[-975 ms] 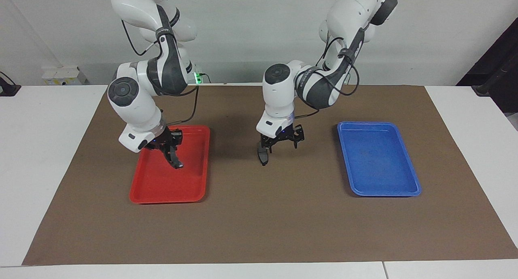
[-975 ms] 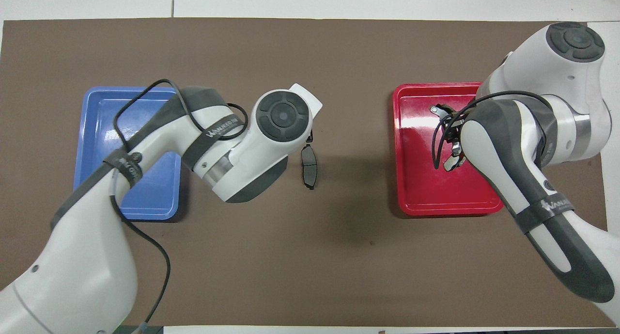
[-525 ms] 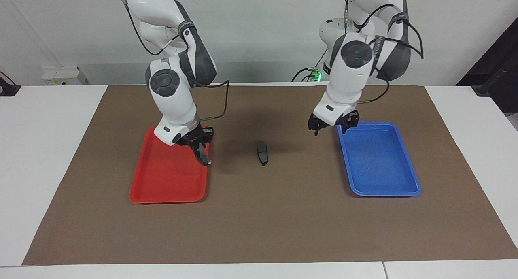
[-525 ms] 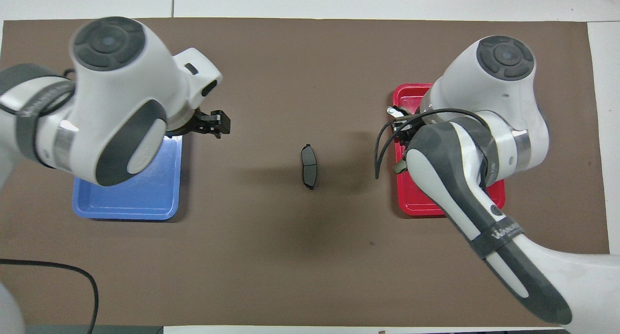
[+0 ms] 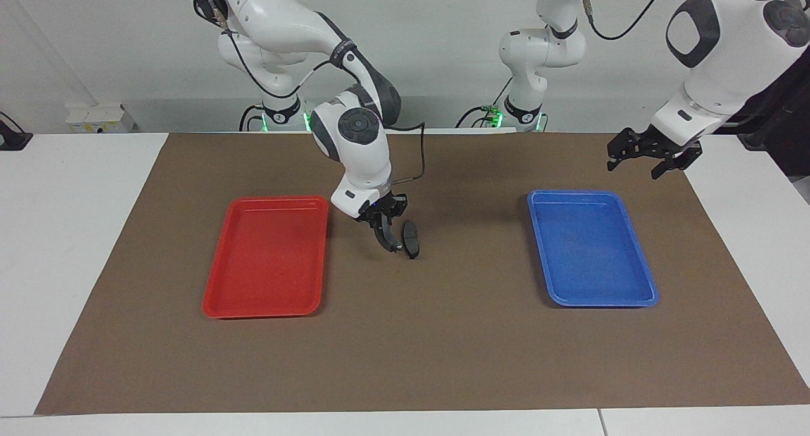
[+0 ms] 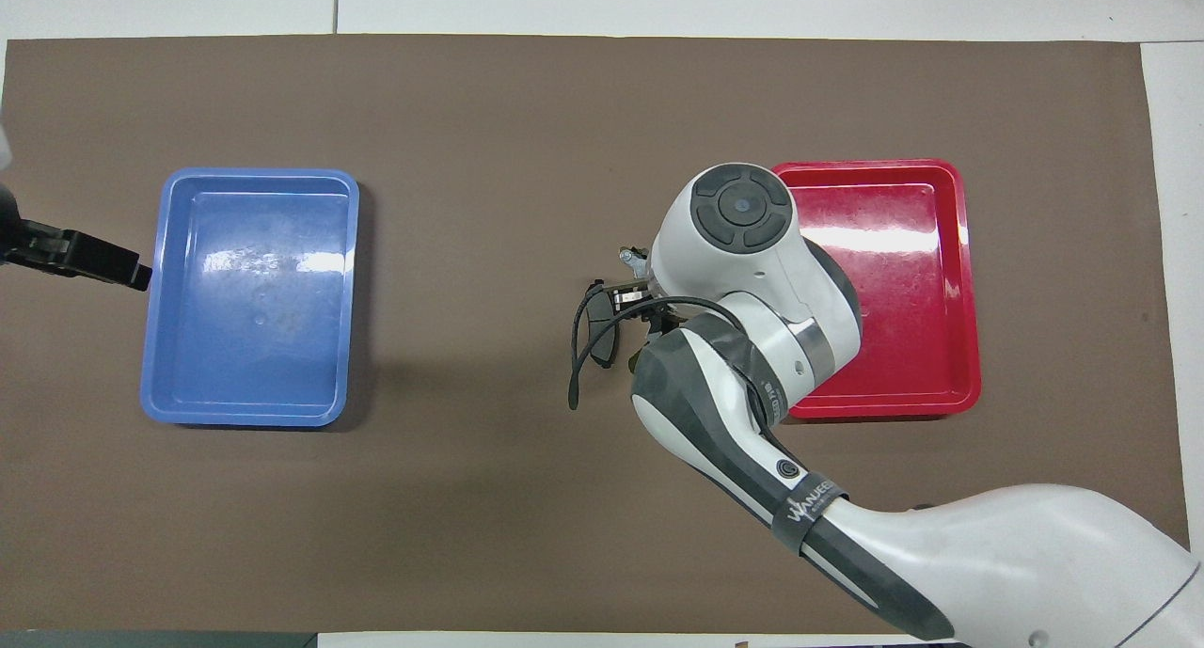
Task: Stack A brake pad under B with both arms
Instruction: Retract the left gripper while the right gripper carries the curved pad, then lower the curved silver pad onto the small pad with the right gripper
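Pad A (image 5: 411, 238) lies flat on the brown mat (image 5: 443, 347), in the middle between the red tray (image 5: 266, 300) and the blue tray (image 5: 639, 297), so the bottom of the stack looks placed. Pad B (image 5: 387, 236) hangs in the right pincer (image 5: 385, 228), which is clamped on it, just beside pad A on the red tray's side and low over the mat. By my reading B is not yet over A, and whether their edges touch I cannot tell. What is left: bring B across onto A, set it down, let go.

The left pincer (image 5: 652, 154) waits raised above the mat's edge by the blue tray, its fingers apart and holding nothing. Both trays show nothing in them. Around pad A the mat is bare on every side, so there is open room to come in. The red tray's rim is the closest obstacle; the tabletop (image 5: 76, 233) edges are well apart from pad A
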